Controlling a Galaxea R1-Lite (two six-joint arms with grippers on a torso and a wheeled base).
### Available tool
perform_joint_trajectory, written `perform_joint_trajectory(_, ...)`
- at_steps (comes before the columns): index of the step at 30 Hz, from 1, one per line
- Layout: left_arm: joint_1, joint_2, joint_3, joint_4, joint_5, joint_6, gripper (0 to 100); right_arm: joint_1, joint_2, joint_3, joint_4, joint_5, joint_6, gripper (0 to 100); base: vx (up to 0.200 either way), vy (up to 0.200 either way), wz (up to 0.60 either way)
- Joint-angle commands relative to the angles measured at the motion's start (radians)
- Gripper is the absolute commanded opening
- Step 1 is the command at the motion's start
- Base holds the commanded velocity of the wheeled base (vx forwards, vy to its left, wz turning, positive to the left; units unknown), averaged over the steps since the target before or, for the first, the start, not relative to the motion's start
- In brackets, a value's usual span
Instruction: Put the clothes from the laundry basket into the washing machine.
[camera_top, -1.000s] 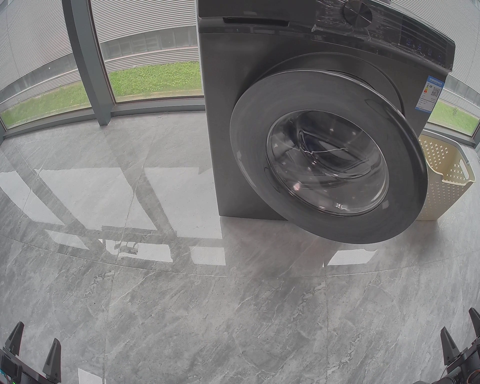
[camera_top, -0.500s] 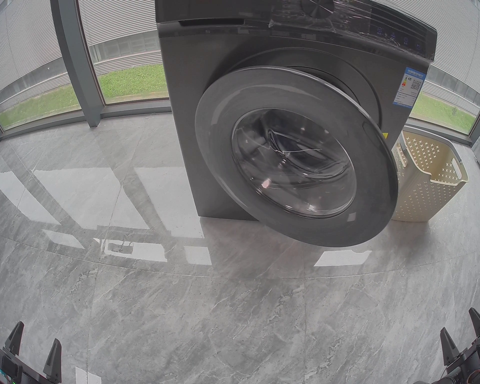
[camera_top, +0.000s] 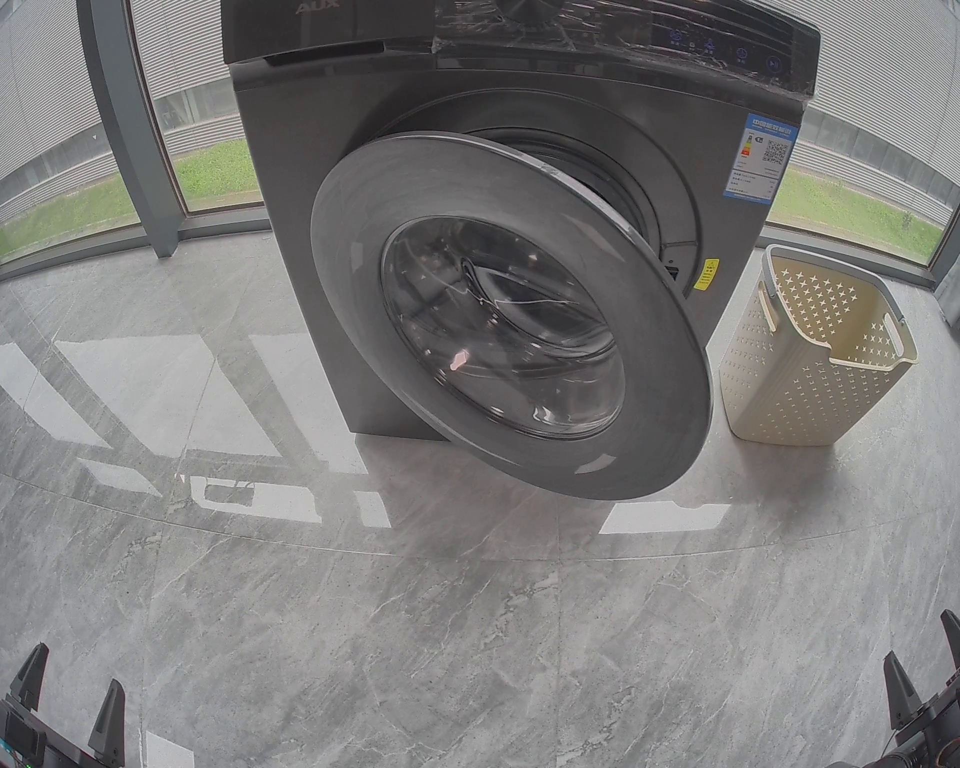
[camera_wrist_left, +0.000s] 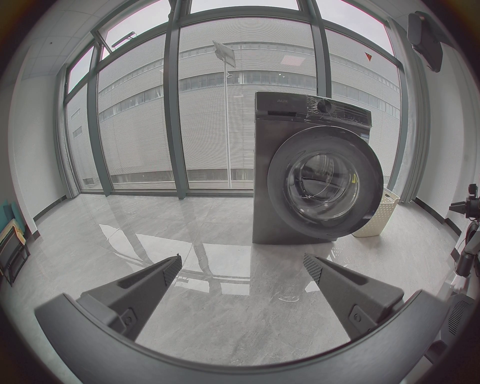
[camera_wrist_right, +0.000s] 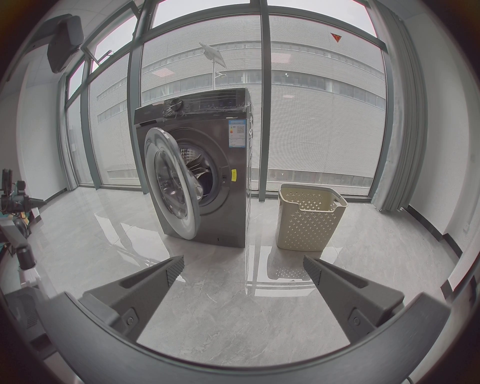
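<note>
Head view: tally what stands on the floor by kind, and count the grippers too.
washing machine: 1
laundry basket: 1
grippers: 2, the left gripper and the right gripper, both open
Total: 4

The washing machine (camera_top: 290, 230) is a dark grey front-loader standing upright on the grey stone floor (camera_top: 400, 620), with its back toward the window wall. Its round door (camera_top: 505, 320), a clear glass bowl set in a wide grey ring, is swung open on its left-hand hinge. This leaves the drum opening (camera_top: 615, 195) showing behind it. The laundry basket (camera_top: 800, 390) is cream plastic with perforated walls and cut-out handles. It stands upright on the floor just beside the machine's right side, not touching it. Its contents cannot be made out.
</note>
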Motion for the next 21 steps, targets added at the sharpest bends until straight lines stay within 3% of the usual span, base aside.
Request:
perform_joint_trajectory(1,0.001,-0.009,0.018,-0.001,-0.001,0.001,100,0.001,-0.001,-0.081,-0.021,-0.006,0.074,100,0.0,0.0,0.0)
perform_joint_trajectory(6,0.0,-0.009,0.018,-0.001,0.002,-0.002,100,0.0,-0.01,-0.054,0.048,0.031,0.086,100,0.0,0.08,0.0)
perform_joint_trajectory(16,0.0,-0.009,0.018,-0.001,-0.001,0.001,100,-0.002,0.169,-0.094,0.027,0.181,0.086,100,0.0,0.18,0.0)
perform_joint_trajectory(18,0.001,-0.009,0.018,-0.001,-0.001,0.002,100,0.0,0.271,-0.13,0.005,0.209,0.079,100,0.0,0.0,0.0)
perform_joint_trajectory(21,0.001,-0.009,0.018,-0.001,-0.001,0.004,100,0.0,0.438,-0.166,-0.043,0.24,0.019,100,0.0,0.0,0.0)
